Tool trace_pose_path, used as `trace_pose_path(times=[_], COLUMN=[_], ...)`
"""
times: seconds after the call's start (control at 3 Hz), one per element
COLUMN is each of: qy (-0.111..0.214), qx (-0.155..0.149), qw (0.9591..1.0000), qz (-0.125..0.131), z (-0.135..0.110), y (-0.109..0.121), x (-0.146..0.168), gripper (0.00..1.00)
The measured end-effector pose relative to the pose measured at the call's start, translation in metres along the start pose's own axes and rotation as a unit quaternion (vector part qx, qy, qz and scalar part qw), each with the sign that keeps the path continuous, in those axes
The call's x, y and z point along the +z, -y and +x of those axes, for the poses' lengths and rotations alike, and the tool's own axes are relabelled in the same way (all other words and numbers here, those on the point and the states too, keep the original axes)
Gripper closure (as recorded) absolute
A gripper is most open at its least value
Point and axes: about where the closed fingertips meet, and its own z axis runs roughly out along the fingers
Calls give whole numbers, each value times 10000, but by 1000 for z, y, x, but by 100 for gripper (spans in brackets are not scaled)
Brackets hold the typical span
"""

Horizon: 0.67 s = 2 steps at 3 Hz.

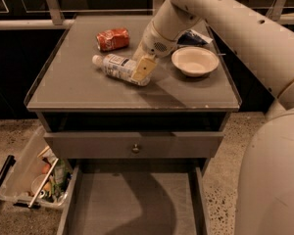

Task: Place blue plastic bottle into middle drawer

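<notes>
Between can [112,38], bowl [194,61]: jaws at bottle [115,66] (drawer [132,204] open).

Grey cabinet top [73,89]: red soda can [112,38] lay on its side near the back left. White bowl [194,61] stood upright towards the right, just right of the gripper [142,72], which was low over the middle of the top. Dark blue and white snack bag [193,37] lay behind the bowl, partly hidden. Below, a closed grey drawer front [88,144] with a small round knob [135,148]. On the speckled floor [220,180], left of the cabinet, sat a clear plastic bin [19,173] (contents jumbled, hard to name).
</notes>
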Motion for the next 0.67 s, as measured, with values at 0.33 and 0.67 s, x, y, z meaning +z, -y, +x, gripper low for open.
trace_pose_path(times=[0.33, 0.67], qy=[0, 0], qx=[0, 0], qw=[10000, 10000], qz=[0, 0], z=[0, 0], y=[0, 0], x=[0, 0], gripper=[87, 100])
